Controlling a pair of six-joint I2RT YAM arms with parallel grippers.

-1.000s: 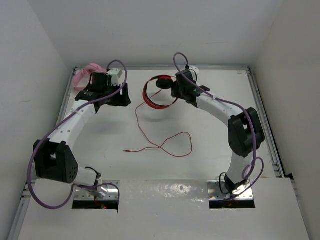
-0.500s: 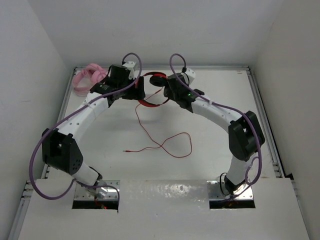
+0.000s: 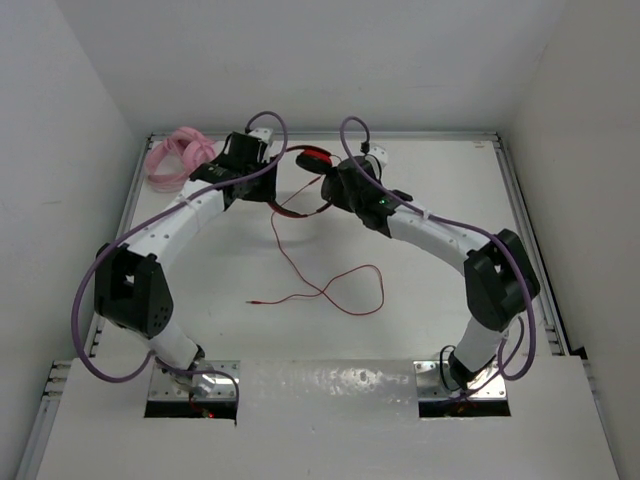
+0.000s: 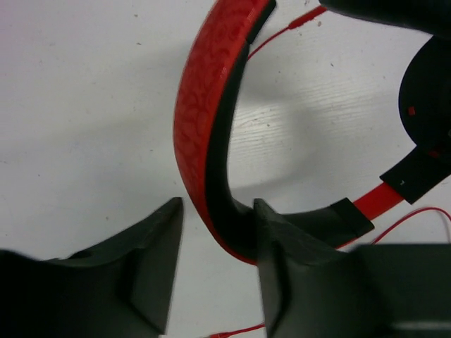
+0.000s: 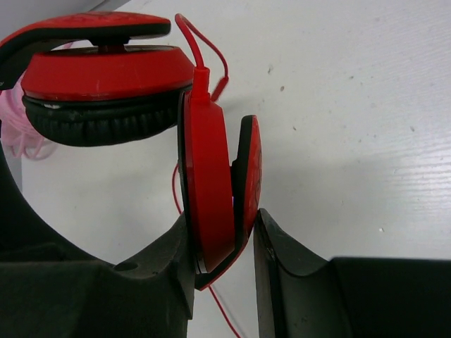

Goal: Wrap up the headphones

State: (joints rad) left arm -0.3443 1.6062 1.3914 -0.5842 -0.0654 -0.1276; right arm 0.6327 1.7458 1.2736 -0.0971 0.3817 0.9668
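"Red over-ear headphones (image 3: 314, 158): where do they sit?"

"In the air above the far middle of the white surface (image 3: 420, 320), thin cord (image 3: 322, 292) trailing nearer. The right hand (image 5: 220, 225) clamps one ear cup (image 5: 208, 176) on edge. The left hand (image 4: 216, 205) straddles the headband (image 4: 204, 127), fingers parted, one touching it. Pink headphones (image 3: 172, 158) lie far left."
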